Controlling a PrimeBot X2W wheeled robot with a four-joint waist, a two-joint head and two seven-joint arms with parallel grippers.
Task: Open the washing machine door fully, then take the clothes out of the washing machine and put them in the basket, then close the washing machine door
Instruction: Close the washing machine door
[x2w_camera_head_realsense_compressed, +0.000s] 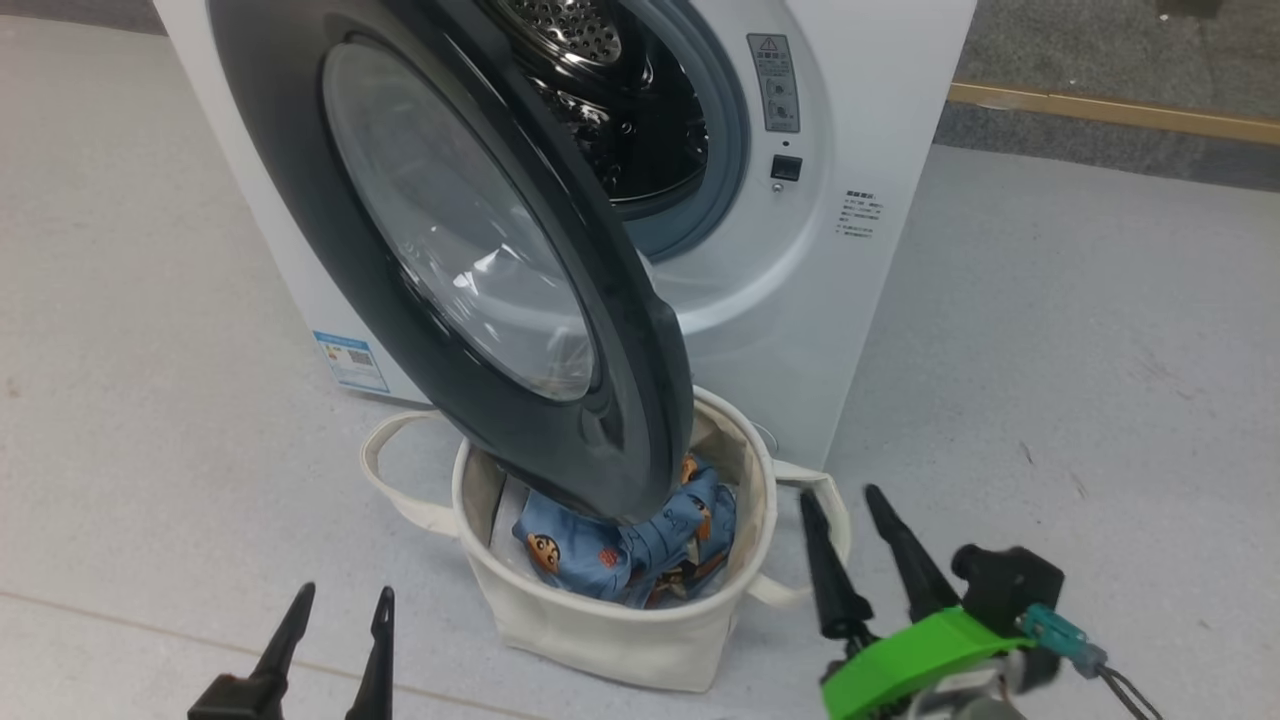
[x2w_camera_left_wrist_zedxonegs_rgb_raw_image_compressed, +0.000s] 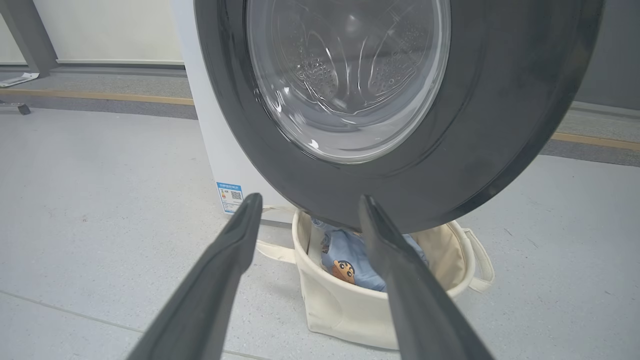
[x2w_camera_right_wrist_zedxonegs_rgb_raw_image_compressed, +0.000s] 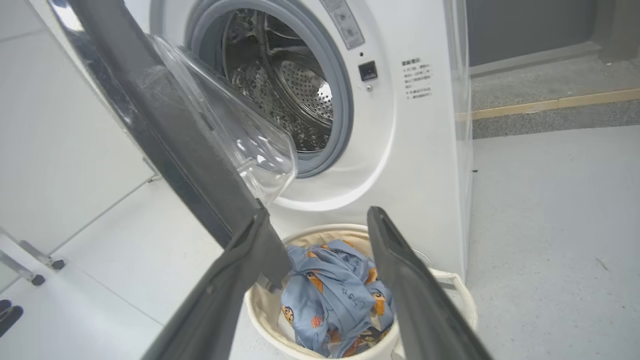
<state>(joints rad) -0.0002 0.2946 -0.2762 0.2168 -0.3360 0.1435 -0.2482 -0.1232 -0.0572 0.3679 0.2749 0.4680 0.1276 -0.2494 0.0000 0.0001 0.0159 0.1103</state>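
Two grippers are low in the head view, both with fingers spread wide and gripping nothing. The left gripper (x2w_camera_head_realsense_compressed: 345, 598) is at the lower left over the floor (x2w_camera_head_realsense_compressed: 1050, 350), to the left of the basket (x2w_camera_head_realsense_compressed: 600, 640) and apart from it. The right gripper (x2w_camera_head_realsense_compressed: 840, 495) is on the other side, its tips just beside the basket's right-hand handle (x2w_camera_head_realsense_compressed: 825, 500); I can't tell whether they touch it.

And the door (x2w_camera_head_realsense_compressed: 450, 250)? It's swung out from the washer (x2w_camera_head_realsense_compressed: 860, 120) and stands partway open, black ring and domed glass facing the left. Its lower edge hangs right over the basket's mouth. Along the left wrist's fingers you look straight at that ring. From the right wrist, the door's edge runs down beside one finger.

Behind the door the opening is in plain sight, with the grey seal (x2w_camera_head_realsense_compressed: 738, 140) around the perforated steel drum (x2w_camera_head_realsense_compressed: 620, 90).

Now the clothes (x2w_camera_head_realsense_compressed: 640, 545). They're in the basket, a crumpled blue heap with the brown and orange cartoon print, sitting below the rim. The basket stands on the floor right against the washer's front, beneath the opening. A small blue label (x2w_camera_head_realsense_compressed: 350, 360) shows low on the washer's left side.
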